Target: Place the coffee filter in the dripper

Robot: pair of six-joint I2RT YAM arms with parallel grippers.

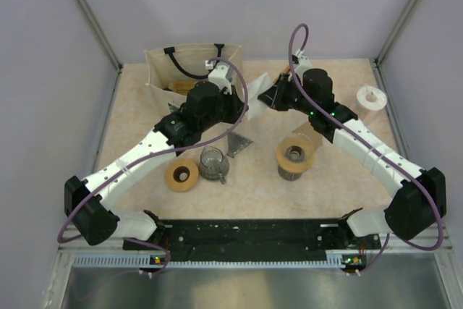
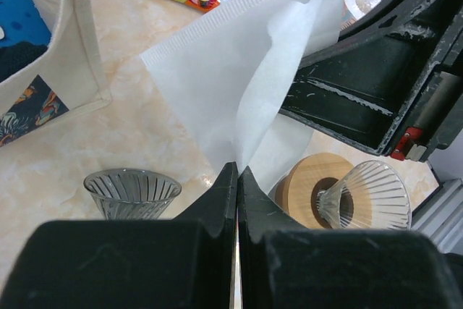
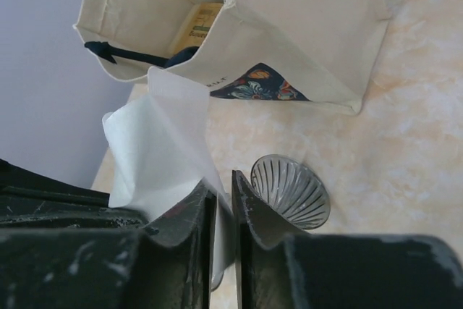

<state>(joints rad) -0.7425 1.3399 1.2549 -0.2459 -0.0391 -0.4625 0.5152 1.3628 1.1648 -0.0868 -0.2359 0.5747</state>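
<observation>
Filter (image 1: 257,104) is held in the air between both hands, over the rear middle of the desk (image 1: 253,193). It is well apart from the dripper (image 1: 295,155), which stands upright on the desk in front of the right arm with no paper in it.

Left hand (image 2: 237,168): pressed together on one wall of the filter at its open edge.
Right hand (image 3: 223,186): nearly closed, with a white layer running between its fingers. I judge it is pinching one wall of the filter.

Likely reason for the two-handed hold: each hand takes a wall at the mouth to part them. That would open the flat paper into a cone before it goes in.

Filter's look: white, thin, slightly translucent and fan-shaped, with a crimped seam along one edge. The mouth is partly parted and the walls are soft and curling. Not yet in the dripper.
</observation>
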